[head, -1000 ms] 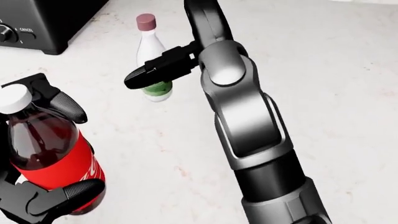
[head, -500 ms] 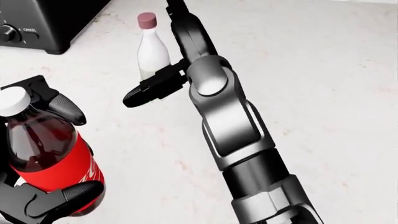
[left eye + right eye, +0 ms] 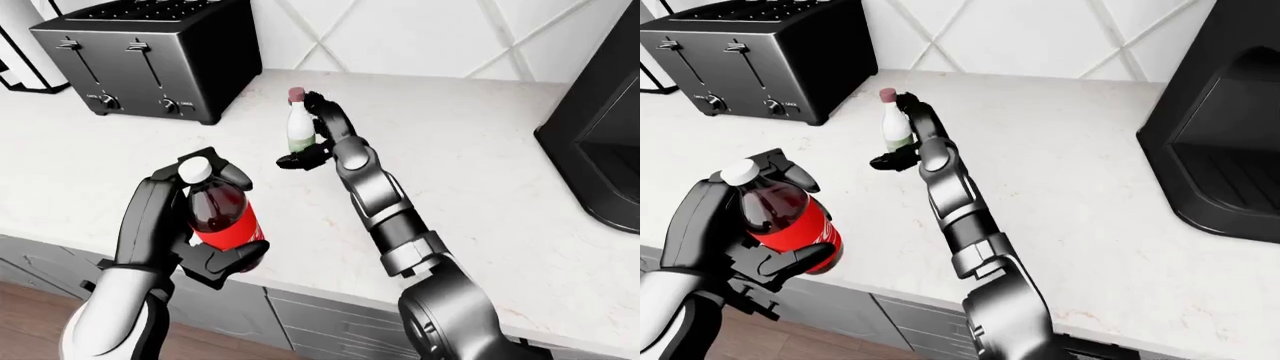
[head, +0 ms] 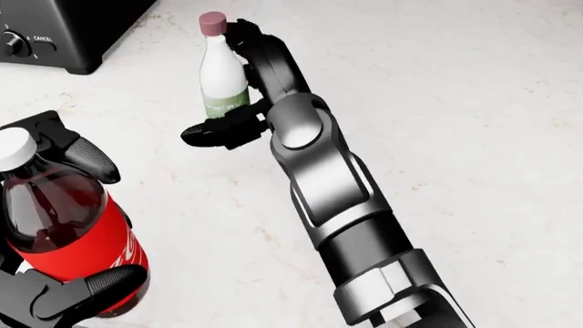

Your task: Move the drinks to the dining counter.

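Two drinks are in play. Compared with a second ago, the right hand (image 4: 238, 82) has drawn in against the small white plastic bottle with the maroon cap (image 4: 221, 67), fingers now alongside it and thumb low by its base, though whether they fully close is unclear. That bottle stands on the pale speckled counter (image 4: 473, 123). The left hand (image 3: 185, 225) grips the red-labelled cola bottle (image 3: 218, 214), lifted clear. Securing this second grasp likely comes before carrying.

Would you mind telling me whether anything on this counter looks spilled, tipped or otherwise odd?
Nothing stands out. The small white bottle stands upright on the counter with the right hand about it, and the left hand holds the cola bottle upright, capped. No spill shows.
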Robot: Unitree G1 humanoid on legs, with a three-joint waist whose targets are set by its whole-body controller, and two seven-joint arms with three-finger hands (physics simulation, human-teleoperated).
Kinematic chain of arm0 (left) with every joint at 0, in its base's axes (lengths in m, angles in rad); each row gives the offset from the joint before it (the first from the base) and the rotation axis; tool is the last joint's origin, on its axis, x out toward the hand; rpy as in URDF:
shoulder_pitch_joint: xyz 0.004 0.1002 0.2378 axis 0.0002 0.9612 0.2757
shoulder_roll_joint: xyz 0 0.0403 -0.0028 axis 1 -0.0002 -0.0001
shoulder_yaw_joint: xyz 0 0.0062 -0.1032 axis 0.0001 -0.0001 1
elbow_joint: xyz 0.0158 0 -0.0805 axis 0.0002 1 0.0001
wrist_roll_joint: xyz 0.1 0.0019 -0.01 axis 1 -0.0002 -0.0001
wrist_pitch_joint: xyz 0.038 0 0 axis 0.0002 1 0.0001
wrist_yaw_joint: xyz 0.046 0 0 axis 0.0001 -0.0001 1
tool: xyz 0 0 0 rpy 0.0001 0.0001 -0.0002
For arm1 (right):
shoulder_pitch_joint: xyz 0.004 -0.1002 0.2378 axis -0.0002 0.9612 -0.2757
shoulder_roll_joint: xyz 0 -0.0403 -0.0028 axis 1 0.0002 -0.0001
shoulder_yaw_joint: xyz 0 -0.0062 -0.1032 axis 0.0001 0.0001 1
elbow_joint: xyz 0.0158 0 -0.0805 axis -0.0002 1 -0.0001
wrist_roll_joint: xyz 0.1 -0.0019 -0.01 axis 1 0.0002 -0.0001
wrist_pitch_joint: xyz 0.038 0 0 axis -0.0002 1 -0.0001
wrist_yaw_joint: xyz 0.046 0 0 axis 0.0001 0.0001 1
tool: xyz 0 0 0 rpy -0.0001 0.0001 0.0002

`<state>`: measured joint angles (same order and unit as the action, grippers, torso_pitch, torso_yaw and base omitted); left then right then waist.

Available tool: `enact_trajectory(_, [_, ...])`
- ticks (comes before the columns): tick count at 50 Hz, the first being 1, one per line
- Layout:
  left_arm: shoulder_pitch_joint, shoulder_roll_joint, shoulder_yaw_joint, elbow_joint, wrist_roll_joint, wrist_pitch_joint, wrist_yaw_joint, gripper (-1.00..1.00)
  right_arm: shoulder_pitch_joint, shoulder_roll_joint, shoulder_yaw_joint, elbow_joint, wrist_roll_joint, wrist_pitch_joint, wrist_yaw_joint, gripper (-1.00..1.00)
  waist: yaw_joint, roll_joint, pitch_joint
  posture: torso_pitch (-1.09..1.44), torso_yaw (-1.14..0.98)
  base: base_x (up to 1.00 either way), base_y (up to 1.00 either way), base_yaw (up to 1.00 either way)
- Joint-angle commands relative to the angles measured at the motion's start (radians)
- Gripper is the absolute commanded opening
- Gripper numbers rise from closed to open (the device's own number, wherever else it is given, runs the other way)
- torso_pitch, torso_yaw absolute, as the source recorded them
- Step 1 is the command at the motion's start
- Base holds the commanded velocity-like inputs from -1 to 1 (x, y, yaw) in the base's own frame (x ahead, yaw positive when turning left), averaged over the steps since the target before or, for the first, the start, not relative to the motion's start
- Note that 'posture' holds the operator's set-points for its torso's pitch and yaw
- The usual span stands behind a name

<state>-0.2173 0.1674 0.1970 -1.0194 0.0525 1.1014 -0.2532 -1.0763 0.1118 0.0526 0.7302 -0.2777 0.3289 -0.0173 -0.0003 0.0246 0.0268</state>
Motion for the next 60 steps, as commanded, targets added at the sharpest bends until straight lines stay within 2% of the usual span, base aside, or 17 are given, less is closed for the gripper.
enact_trajectory(1, [-0.018,0.006,0.007,-0.028,0.000,-0.033,0.007,-1.00,-0.042,-0.006,-0.003,-0.028,-0.005,-0.041,-0.010,0.10,0.000,0.006,-0.025,0.00,0.00,0.00,0.00,0.00])
enact_trajectory(8, [-0.014,0.006,0.006,-0.028,-0.003,-0.037,0.008,-1.00,-0.043,-0.007,-0.005,-0.018,-0.007,-0.047,-0.009,-0.14,0.000,0.005,-0.026,0.00,0.00,0.00,0.00,0.00])
enact_trajectory(9, [-0.013,0.006,0.006,-0.028,-0.003,-0.038,0.008,-1.00,-0.042,-0.007,-0.003,-0.022,-0.009,-0.043,-0.009,-0.36,0.000,0.005,-0.026,0.00,0.00,0.00,0.00,0.00])
enact_trajectory(12, [-0.013,0.006,0.005,-0.028,-0.003,-0.037,0.009,-1.00,-0.040,-0.008,-0.004,-0.022,-0.011,-0.046,-0.009,-0.64,0.000,0.005,-0.027,0.00,0.00,0.00,0.00,0.00])
enact_trajectory(14, [-0.011,0.006,0.005,-0.028,-0.004,-0.039,0.010,-1.00,-0.039,-0.011,-0.006,-0.023,-0.010,-0.047,-0.008,-0.94,0.000,0.005,-0.028,0.00,0.00,0.00,0.00,0.00])
enact_trajectory(16, [-0.010,0.006,0.005,-0.028,-0.005,-0.041,0.010,-1.00,-0.037,-0.012,-0.007,-0.027,-0.009,-0.046,-0.008,-1.00,0.000,0.005,-0.028,0.00,0.00,0.00,0.00,0.00])
enact_trajectory(33, [-0.019,0.007,0.001,-0.028,-0.008,-0.036,0.017,-1.00,-0.025,-0.049,-0.022,-0.115,0.017,0.002,0.023,-1.00,0.002,-0.001,-0.024,0.00,0.00,0.00,0.00,0.00])
enact_trajectory(47, [-0.053,0.034,0.011,-0.028,-0.042,-0.007,0.041,-1.00,-0.021,-0.098,-0.034,-0.316,0.054,0.165,0.075,-1.00,0.002,-0.004,-0.015,0.00,0.00,0.00,0.00,0.00])
enact_trajectory(60, [-0.115,0.098,0.051,-0.028,-0.148,0.051,0.107,-1.00,-0.001,-0.104,-0.024,-0.473,0.053,0.278,0.121,-1.00,0.000,0.000,-0.012,0.00,0.00,0.00,0.00,0.00])
